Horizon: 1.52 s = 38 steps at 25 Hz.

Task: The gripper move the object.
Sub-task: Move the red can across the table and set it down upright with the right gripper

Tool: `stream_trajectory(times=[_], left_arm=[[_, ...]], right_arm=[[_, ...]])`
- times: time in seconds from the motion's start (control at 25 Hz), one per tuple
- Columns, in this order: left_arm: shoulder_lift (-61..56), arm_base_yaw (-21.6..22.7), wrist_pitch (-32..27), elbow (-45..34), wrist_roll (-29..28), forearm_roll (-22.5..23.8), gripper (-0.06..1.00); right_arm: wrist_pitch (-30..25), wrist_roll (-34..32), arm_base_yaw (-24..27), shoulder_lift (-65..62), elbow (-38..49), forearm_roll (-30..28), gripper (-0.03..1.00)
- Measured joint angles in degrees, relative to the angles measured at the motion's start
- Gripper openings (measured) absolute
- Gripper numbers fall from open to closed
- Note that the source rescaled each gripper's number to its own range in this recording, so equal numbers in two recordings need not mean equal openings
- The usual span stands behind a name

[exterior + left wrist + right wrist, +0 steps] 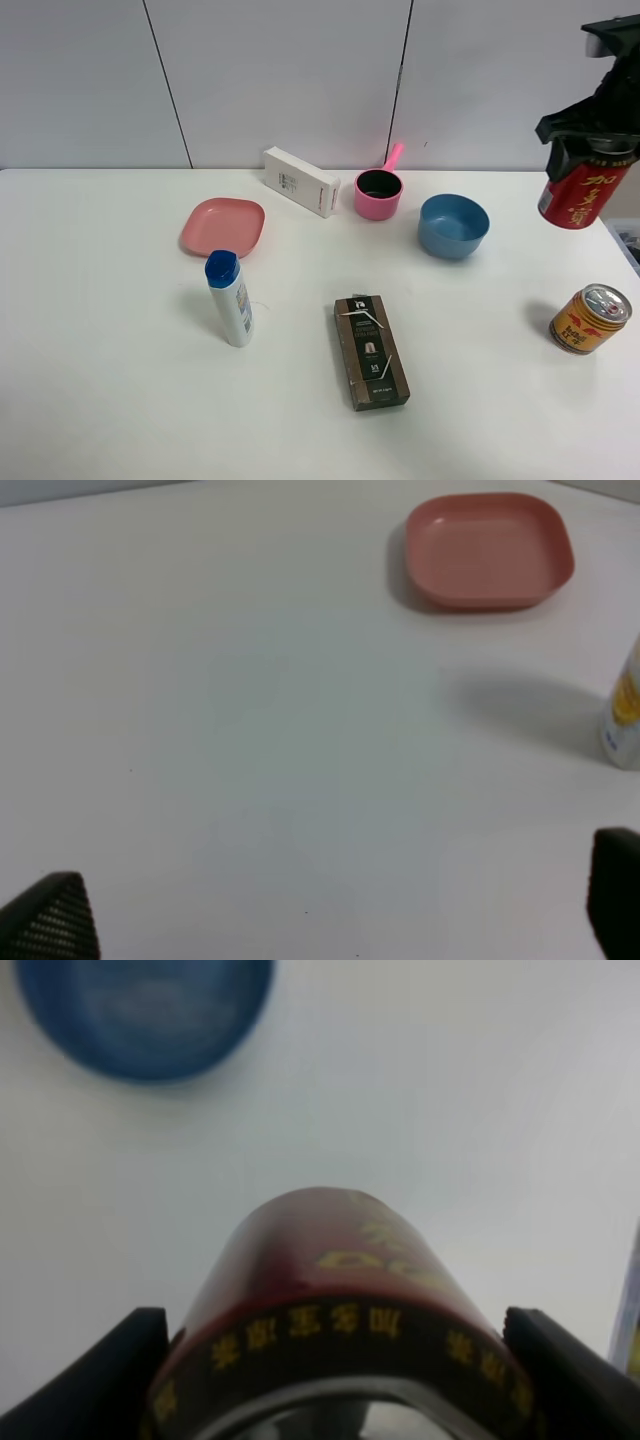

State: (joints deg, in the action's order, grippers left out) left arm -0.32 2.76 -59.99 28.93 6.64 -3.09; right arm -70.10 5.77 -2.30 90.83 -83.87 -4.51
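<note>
White matte table, no cloth. Behind it a pale grey panelled wall with dark seams.

Right gripper: black fingers pinch the tall slim red drink can with yellow characters just under its silver top, one finger each side. The can is tilted, base swung toward 7 o'clock, at the table's 2 o'clock edge in the high view. It appears clear of the surface.

Outward from that can:
- 6 o'clock: shorter orange-gold can, upright, well apart.
- 8 o'clock: round blue bowl.
- 9 o'clock, farther: small pink saucepan, handle toward the wall; then a long white carton lying flat; then a square pink plate.
- Table middle, 6 o'clock side: dark brown flat box. At its 10 o'clock stands a white bottle with a blue cap.

Left gripper: only two black fingertips show in its wrist view, spread wide, bare table between them, touching nothing.
</note>
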Motion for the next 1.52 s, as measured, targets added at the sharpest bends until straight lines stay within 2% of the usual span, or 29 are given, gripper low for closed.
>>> stream_trajectory(times=[0.28, 0.6, 0.76, 0.88, 1.08, 1.52], left_arm=[[0.0, 0.0, 0.0, 0.0, 0.0, 0.0, 1.0], [0.0, 0.0, 0.0, 0.0, 0.0, 0.0, 1.0], [0.0, 0.0, 0.0, 0.0, 0.0, 0.0, 1.0], [0.0, 0.0, 0.0, 0.0, 0.0, 0.0, 1.0], [0.0, 0.0, 0.0, 0.0, 0.0, 0.0, 1.0], [0.0, 0.0, 0.0, 0.0, 0.0, 0.0, 1.0]], right_arm=[[6.4, 0.0, 7.6, 2.4, 0.1, -2.0, 0.0], [18.9, -1.6, 10.3, 13.0, 0.1, -1.8, 0.0], [24.2, -2.1, 10.4, 17.9, 0.1, 0.4, 0.0], [26.1, -2.1, 10.4, 20.6, 0.2, 2.7, 0.0], [28.7, -2.1, 10.4, 22.9, 0.3, 3.3, 0.0], [30.4, -2.1, 10.4, 25.0, 0.3, 4.5, 0.0]])
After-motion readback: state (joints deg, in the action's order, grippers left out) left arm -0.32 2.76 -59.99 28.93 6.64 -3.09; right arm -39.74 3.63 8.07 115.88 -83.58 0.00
